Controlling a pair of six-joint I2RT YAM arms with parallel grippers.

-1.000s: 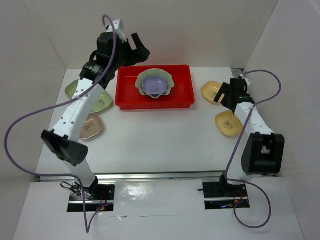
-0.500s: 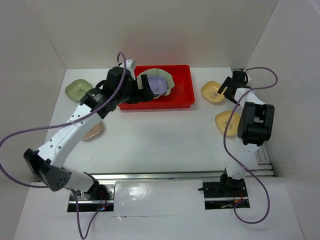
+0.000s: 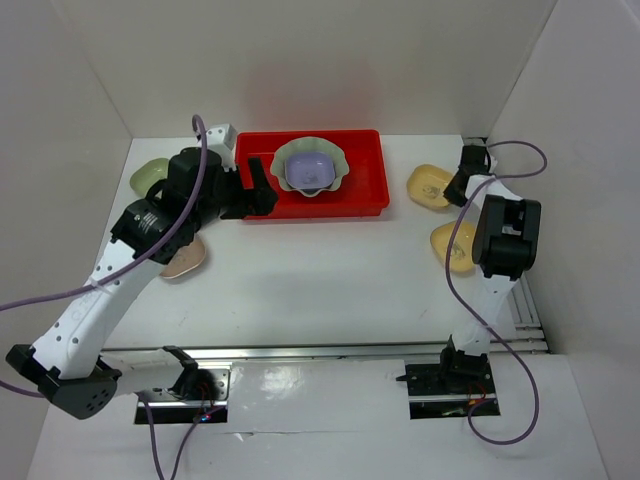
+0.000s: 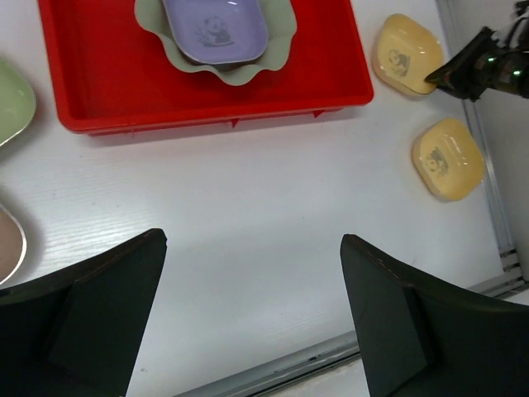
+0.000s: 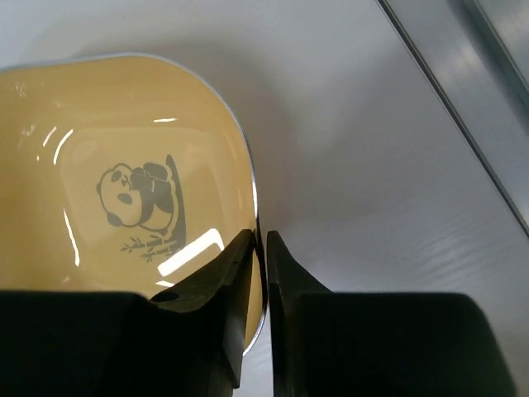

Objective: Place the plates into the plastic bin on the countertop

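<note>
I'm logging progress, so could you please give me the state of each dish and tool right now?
Large green dish: in the bin.
Lavender dish: nested in it.
Far yellow dish: outside bin, rim pinched.
Near yellow dish: outside bin, free.
Small green dish: outside bin.
Tan dish: outside bin.
Left tool: open, empty.
Right tool: shut on far yellow dish.

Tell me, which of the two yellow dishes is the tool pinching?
The farther yellow dish, level with the red bin: the right tool grips its rim. The nearer yellow dish lies untouched.
</note>
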